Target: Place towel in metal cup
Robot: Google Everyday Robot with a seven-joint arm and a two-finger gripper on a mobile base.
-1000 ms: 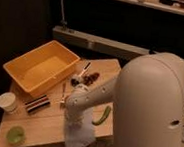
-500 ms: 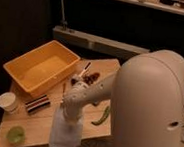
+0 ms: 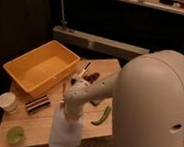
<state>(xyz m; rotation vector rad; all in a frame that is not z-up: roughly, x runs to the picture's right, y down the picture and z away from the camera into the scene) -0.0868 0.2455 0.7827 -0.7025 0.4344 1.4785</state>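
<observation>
Your gripper [image 3: 70,116] is low over the front edge of the table [image 3: 36,125], near the middle. The towel [image 3: 65,134] hangs right under it, long side up and down. Its bottom dips past the front edge. You cannot tell if the gripper is pinching the towel or not, because the cloth hides that. The metal cup does not show. It may be behind the arm. The white paper cup [image 3: 6,101] and the green cup [image 3: 15,134] sit by the left edge. You need to find the shiny cup first, then bring the towel over it.
</observation>
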